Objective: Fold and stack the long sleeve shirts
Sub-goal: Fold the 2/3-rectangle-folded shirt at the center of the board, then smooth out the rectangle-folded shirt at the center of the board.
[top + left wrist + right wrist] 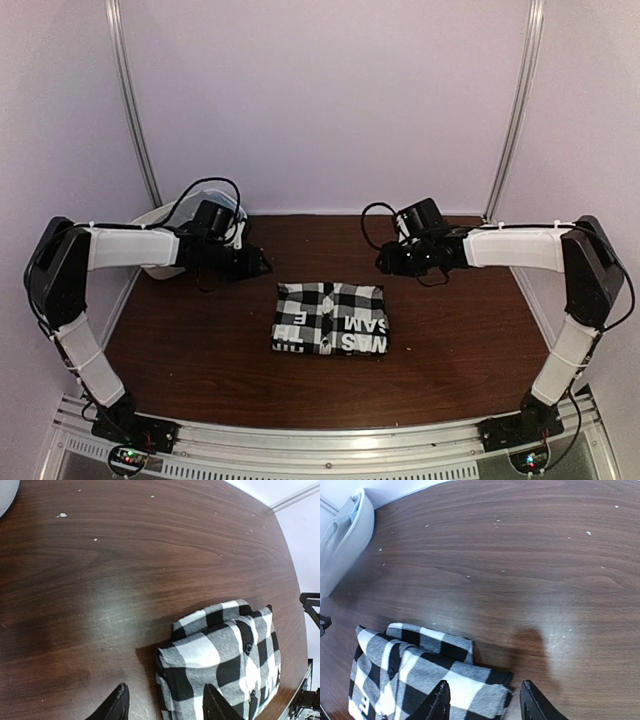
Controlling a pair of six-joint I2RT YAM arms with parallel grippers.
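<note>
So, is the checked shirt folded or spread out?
Folded. The black-and-white checked shirt lies on the table as a compact rectangle, with stacked layers showing at its edges in both wrist views.

I see my right fingers (438, 703) spread apart, empty, above a corner of the folded checked shirt (420, 672) on the table (520, 570); a white tub (345, 540) sits far left.
</note>
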